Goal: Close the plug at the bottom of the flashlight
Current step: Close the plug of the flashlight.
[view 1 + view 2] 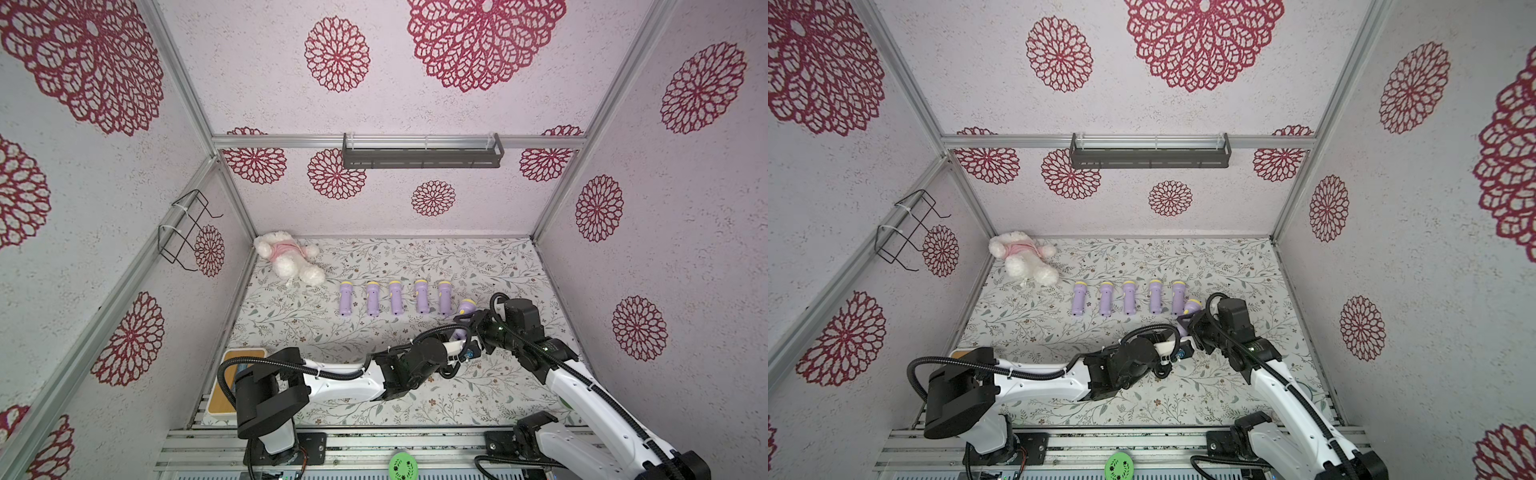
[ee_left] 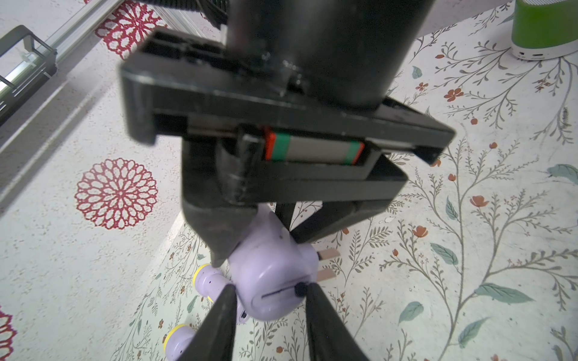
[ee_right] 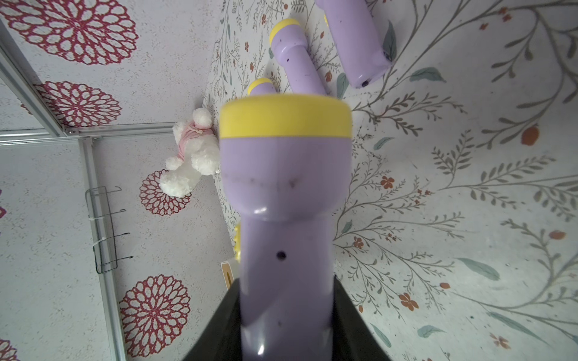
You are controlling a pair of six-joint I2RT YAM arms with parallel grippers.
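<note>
- On the flowery worktop [image 1: 478,407], the job has started but is not done. One flashlight is picked up, and its plug is not closed yet.
- On the back wall hangs a long grey shelf [image 1: 422,160]. I can see nothing in it.
- On the side wall hangs a black wire basket [image 1: 185,230]. It looks bare inside too.
- In the far corner lies a white plush toy [image 1: 286,257] in a pink top, well apart from both arms.
- In the middle, five purple flashlights [image 1: 395,298] lie side by side in a row, with their yellow ends toward the back wall. They are too small for me to tell if their plugs are closed.
- Just beside the end of that row is the flashlight [image 3: 286,193] for this job. It looks lifted off the worktop.
- The right pincer [image 3: 286,297] is clamped around its purple body and holds it up.
- The left pincer [image 2: 271,292] is at the bottom end, with its fingertips [image 2: 226,300] on each side, right up against it. I cannot tell if it is squeezing.
- Two little metal prongs [image 2: 327,253] stick out near the bottom end, so the plug is still open. I think they must be folded in next.
</note>
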